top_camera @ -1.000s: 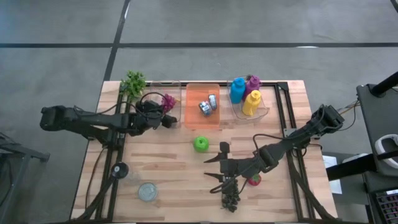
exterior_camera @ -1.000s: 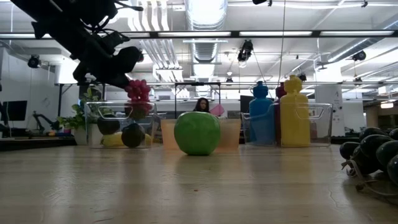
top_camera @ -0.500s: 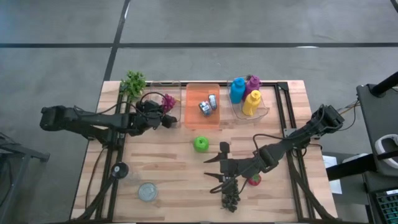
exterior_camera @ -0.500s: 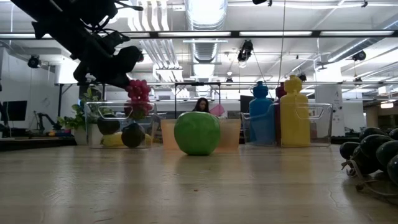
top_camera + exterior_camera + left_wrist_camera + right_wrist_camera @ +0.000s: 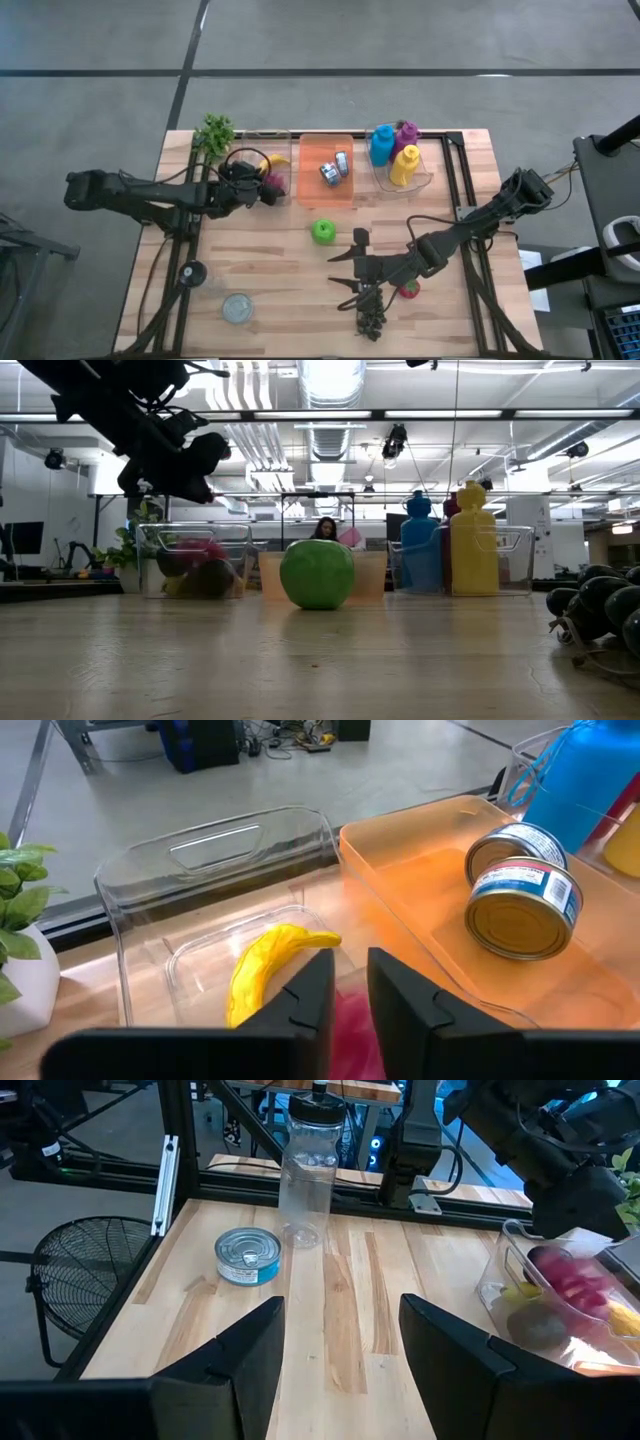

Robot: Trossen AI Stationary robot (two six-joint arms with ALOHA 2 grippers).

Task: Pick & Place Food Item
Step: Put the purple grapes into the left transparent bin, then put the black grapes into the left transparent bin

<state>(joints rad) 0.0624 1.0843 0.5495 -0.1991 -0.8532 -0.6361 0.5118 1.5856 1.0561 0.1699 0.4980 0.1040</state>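
Observation:
My left gripper (image 5: 350, 988) hangs over the clear bin (image 5: 262, 172) at the table's far left, its fingers a narrow gap apart and holding nothing. A pink grape bunch (image 5: 352, 1032) shows blurred inside the bin (image 5: 200, 552), beside a yellow banana (image 5: 265, 965). A green apple (image 5: 322, 231) rests on the table's middle. My right gripper (image 5: 345, 272) stands open toward the near right, well above and to the side of a dark grape bunch (image 5: 370, 315), nothing between its fingers (image 5: 340, 1340).
An orange bin (image 5: 326, 170) with two cans stands at the far middle, right of it a clear bin with coloured bottles (image 5: 400, 160). A plant (image 5: 214, 133) is at the far left corner. A can (image 5: 237, 307) and a clear bottle (image 5: 191, 272) stand near left.
My left gripper has let go of the pink grape bunch, which hung below its fingers over the clear bin and has dropped down into the bin. The banana in the bin now shows from above. Both arms have kept still.

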